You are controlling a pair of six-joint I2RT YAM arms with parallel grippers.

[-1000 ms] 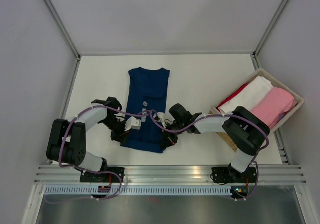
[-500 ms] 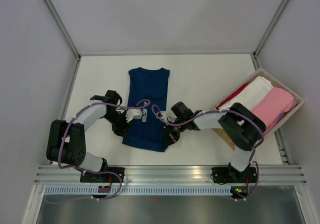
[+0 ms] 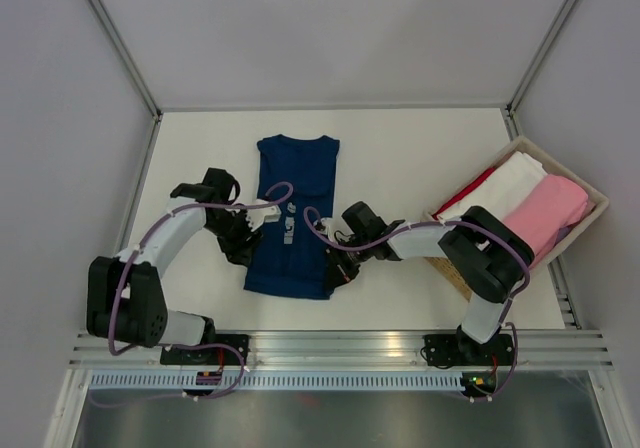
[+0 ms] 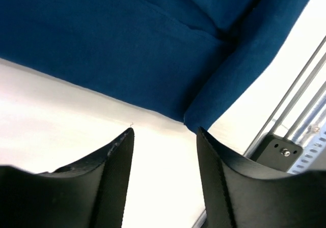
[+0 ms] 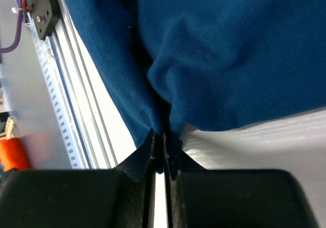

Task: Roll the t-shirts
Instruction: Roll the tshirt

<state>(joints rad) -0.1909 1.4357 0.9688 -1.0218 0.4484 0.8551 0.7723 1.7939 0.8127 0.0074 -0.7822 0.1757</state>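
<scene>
- The navy t-shirt (image 3: 295,193) lies flat on the white surface (image 3: 420,158), folded into a long narrow strip. Its collar is at the far end and its hem is toward the arms.
- The left end effector (image 3: 240,246) sits just beside the strip's left edge, low over the surface. In the left wrist view its fingers (image 4: 114,172) stand well apart with only bare surface between them, and the cloth's edge lies ahead, not touched.
- The right end effector (image 3: 337,270) is at the strip's right edge, near the hem corner. In the right wrist view its jaws are closed to a thin slit, and a gathered fold of the navy cloth (image 5: 229,60) runs down into the tips.
- A basket (image 3: 450,273) stands at the right side of the surface, well apart from the navy shirt. It holds a white shirt (image 3: 500,190), a pink shirt (image 3: 550,213) and a red one (image 3: 470,190).
- Purple cables (image 3: 290,190) loop from both wrists over the middle of the strip and hide part of it from above.
- An aluminium rail (image 3: 340,346) runs along the near edge, close to the hem.
</scene>
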